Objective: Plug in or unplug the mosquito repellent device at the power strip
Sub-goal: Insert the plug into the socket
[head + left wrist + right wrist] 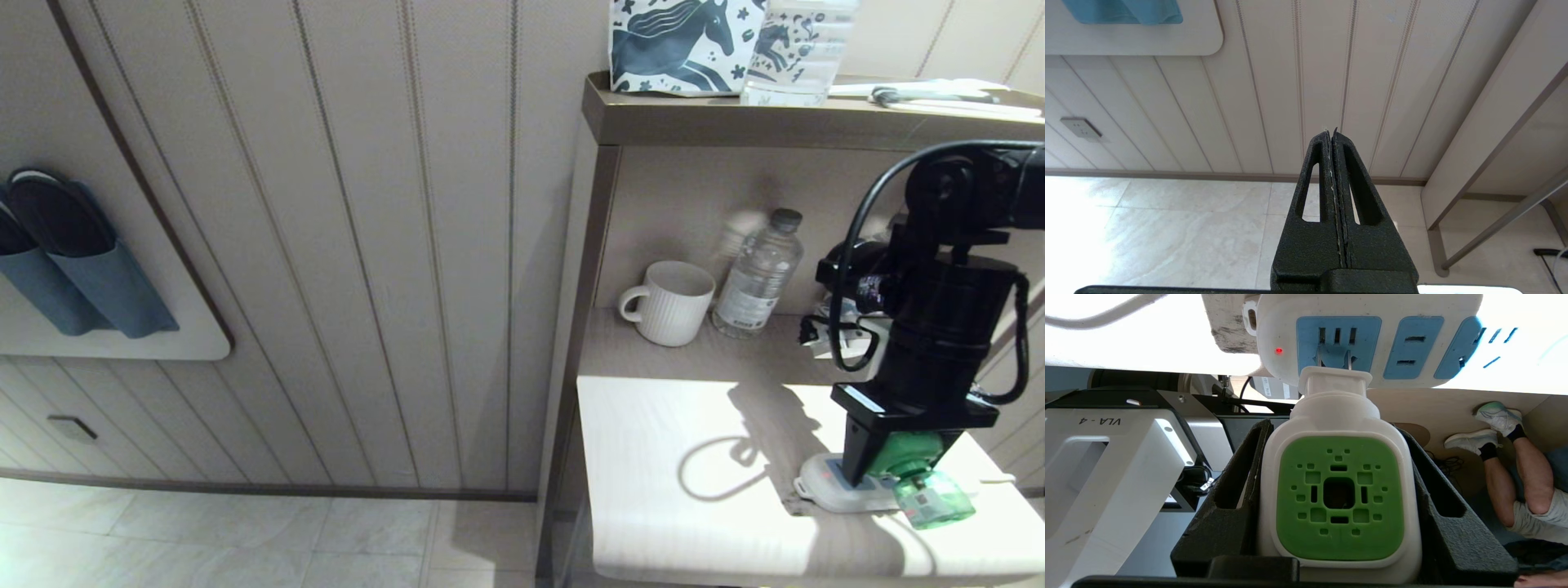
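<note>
The right hand point(898, 465) reaches straight down over the near right part of the counter point(694, 490), its black wrist section upright and the forearm running in level from the right above it. Its fingers point(1237, 506) are closed against both sides of the mosquito repellent device point(1339, 498), gripping the white body with the green vented face. In the head view the device point(927, 482) sits tilted at the power strip point(824, 490), its translucent green bottle leaning toward the counter's near right edge. From the right wrist view its two metal prongs sit at the slots of the first light-blue socket face of the power strip point(1404, 347), with part of the prongs still visible, beside a small lit red lamp at the strip's end.

Farther back, under the shelf point(816, 122), a white ribbed mug point(671, 302) stands just beside a clear water bottle point(759, 273).

The left hand point(1333, 134) is off to the side, away from the counter, pointing toward the paneled wall point(1306, 81) above the tiled floor point(1167, 228); its fingers are pressed together with nothing between them
</note>
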